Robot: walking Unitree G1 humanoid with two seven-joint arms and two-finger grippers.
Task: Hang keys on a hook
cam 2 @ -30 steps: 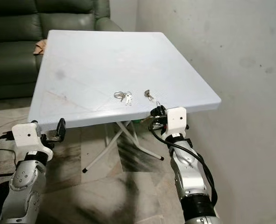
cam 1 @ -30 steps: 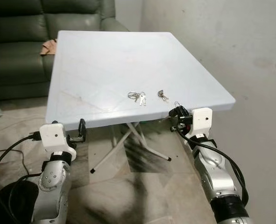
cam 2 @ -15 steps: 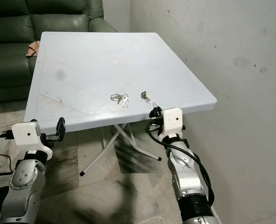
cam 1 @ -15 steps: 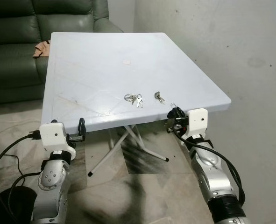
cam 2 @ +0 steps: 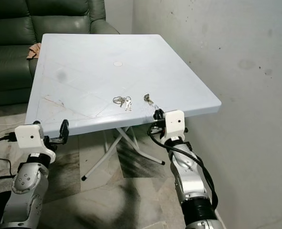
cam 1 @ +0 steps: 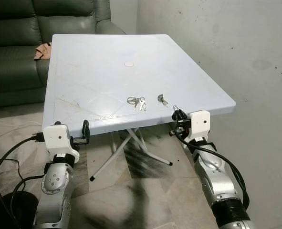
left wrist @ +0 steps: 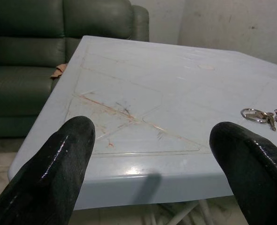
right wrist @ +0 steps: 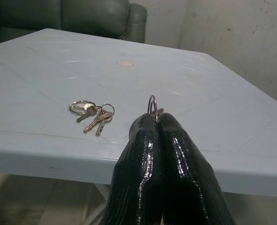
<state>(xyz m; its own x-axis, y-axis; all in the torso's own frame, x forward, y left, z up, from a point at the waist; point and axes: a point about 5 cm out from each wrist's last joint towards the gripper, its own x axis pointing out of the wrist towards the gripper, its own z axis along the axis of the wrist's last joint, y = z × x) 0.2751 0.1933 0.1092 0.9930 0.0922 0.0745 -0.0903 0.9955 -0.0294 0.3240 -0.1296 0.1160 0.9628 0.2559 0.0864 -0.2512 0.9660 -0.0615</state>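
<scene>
A square pale-blue plastic desk (cam 1: 131,52) on folding white legs stands against a grey plaster wall (cam 1: 226,43), with a dark green leather sofa (cam 1: 16,43) behind its far edge. Near the desk's front edge lies a bunch of silver keys on a ring (cam 1: 137,101), and just beside it, toward the wall, a smaller pair of keys (cam 1: 162,99). A small round disc (cam 1: 128,63) sits close to the desk's middle, and a crumpled tan cloth (cam 1: 42,50) lies on the sofa seat by the desk's far corner.

The right tool (cam 1: 178,116) hovers at the desk's front edge, close to the wall-side corner, its two black fingers (right wrist: 175,154) pressed together on a thin metal key ring (right wrist: 152,106) whose loop sticks up above their tips. The left tool (cam 1: 86,131) is held just off the desk's front edge on the sofa side, its fingers (left wrist: 58,164) well apart and gripping nothing. Black cables (cam 1: 7,157) trail from the left arm over the tiled floor (cam 1: 131,195).
</scene>
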